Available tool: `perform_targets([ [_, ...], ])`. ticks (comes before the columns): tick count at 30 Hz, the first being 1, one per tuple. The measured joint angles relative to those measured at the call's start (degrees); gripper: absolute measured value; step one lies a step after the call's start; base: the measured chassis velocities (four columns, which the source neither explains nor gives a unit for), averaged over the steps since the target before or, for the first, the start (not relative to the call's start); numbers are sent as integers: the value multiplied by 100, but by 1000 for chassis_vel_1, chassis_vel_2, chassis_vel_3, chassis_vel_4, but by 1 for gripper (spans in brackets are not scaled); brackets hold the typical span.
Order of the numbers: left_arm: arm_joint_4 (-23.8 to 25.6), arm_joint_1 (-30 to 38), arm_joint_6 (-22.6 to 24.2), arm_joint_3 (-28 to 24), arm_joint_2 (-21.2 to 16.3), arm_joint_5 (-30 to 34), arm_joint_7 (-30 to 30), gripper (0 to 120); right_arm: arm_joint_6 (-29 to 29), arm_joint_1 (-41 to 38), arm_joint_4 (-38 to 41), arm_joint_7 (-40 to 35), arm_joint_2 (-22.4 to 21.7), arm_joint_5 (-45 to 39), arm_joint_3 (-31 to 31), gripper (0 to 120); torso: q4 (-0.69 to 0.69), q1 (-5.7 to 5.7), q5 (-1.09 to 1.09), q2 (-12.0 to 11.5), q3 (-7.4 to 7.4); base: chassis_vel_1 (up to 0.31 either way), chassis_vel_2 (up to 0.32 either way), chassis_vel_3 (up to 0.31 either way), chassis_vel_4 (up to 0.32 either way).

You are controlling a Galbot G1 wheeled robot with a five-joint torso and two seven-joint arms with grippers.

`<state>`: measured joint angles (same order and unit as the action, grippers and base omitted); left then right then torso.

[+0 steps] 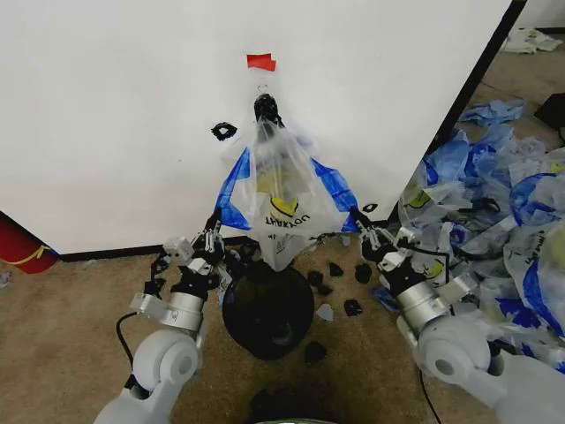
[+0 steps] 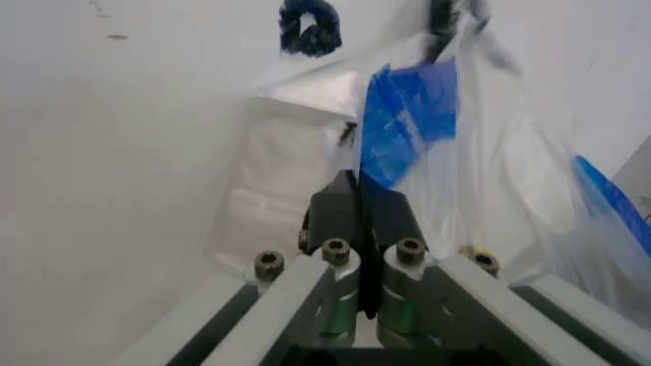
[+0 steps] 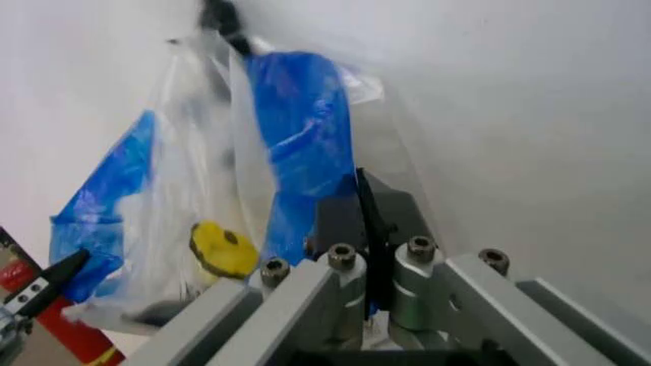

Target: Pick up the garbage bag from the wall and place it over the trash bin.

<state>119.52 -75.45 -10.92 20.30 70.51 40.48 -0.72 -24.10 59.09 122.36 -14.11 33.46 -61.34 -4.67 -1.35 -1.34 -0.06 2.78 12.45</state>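
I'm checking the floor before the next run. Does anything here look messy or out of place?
Yes. Small black scraps lie scattered on the carpet beside the trash bin, and a heap of blue-and-white plastic bags sprawls at the robot's right, past the wall.

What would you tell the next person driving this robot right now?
Left gripper: shut on the garbage bag's left edge.
Right gripper: shut on its right edge.
The bag hangs from the hook on the wall, below the red tape.
The trash bin sits on the carpet right under it.
Done: both sides gripped.
Left: lift it off the hook, lower it over the bin.
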Motion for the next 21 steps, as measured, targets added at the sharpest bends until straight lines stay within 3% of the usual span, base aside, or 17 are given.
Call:
perform_targets([
  [12, 87, -212, -87, 169, -4, -62, 8, 0, -78, 19, -2, -14, 26, 171, -159, 0, 0, -1, 0, 0, 0, 0, 0, 0, 0],
  [21, 507, -417, -100, 507, -121, 18, 10, 0, -104, 19, 271, 0, 18, 225, -144, 0, 0, 0, 0, 0, 0, 0, 0, 0, 0],
])
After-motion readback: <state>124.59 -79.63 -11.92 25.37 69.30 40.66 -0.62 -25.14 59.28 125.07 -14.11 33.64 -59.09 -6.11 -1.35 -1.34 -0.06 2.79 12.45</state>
